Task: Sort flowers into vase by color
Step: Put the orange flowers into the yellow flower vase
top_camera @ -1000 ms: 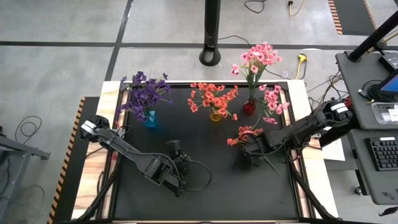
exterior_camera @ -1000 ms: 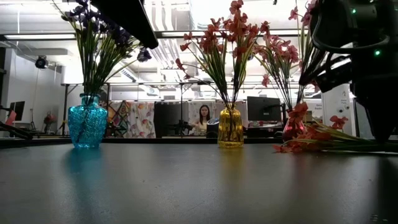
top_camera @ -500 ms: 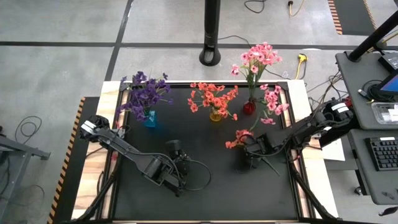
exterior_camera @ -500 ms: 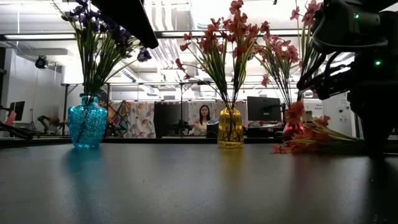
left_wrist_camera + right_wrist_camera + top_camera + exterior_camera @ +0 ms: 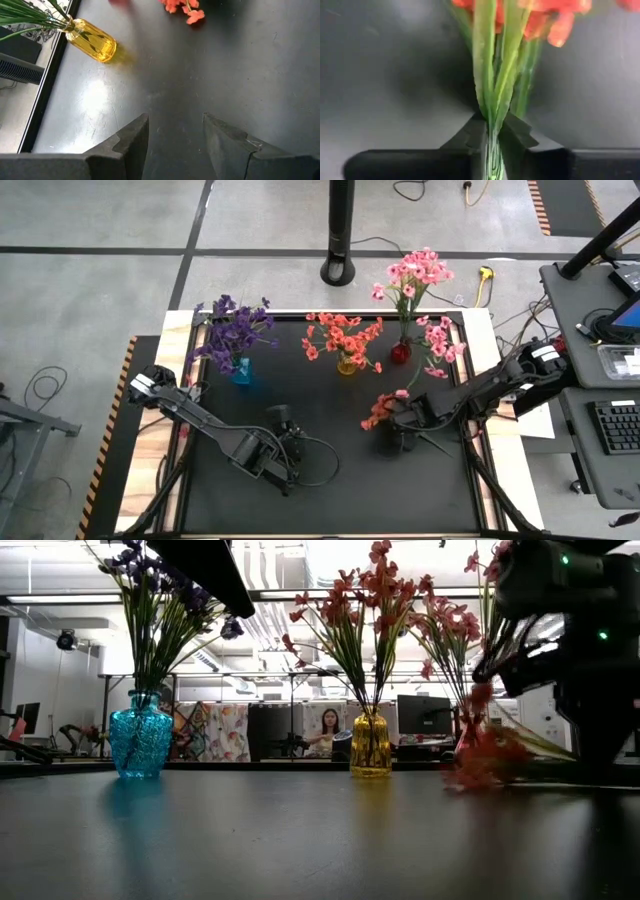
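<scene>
A loose orange-red spray of flowers (image 5: 384,409) lies right of the table's middle, its green stems running toward the near right. My right gripper (image 5: 401,433) points down and is shut on those stems. Three vases stand in a row along the far side. The blue vase (image 5: 241,372) holds purple flowers (image 5: 232,330). The yellow vase (image 5: 347,365) holds orange-red flowers (image 5: 343,335). The red vase (image 5: 400,354) holds pink flowers (image 5: 415,272). My left gripper (image 5: 175,135) hangs open above bare tabletop near the middle. My right gripper pinches the spray's bunched green stems (image 5: 492,117) between its two fingers, below the blossoms. The fingers come from above, pointing down, and lie across the stems. The blossom end (image 5: 482,755) shows low above the tabletop, blurred; whether it rests on the table I cannot tell.
The black tabletop (image 5: 330,480) stretches bare in front of both grippers toward the near edge. A dark pole base (image 5: 338,272) stands beyond the far edge. A desk with a keyboard (image 5: 618,425) is off the right side.
My right gripper has shut on the loose spray's stems. The spray's blossom end has stirred and shifted a little, and it shows blurred in the low view.
</scene>
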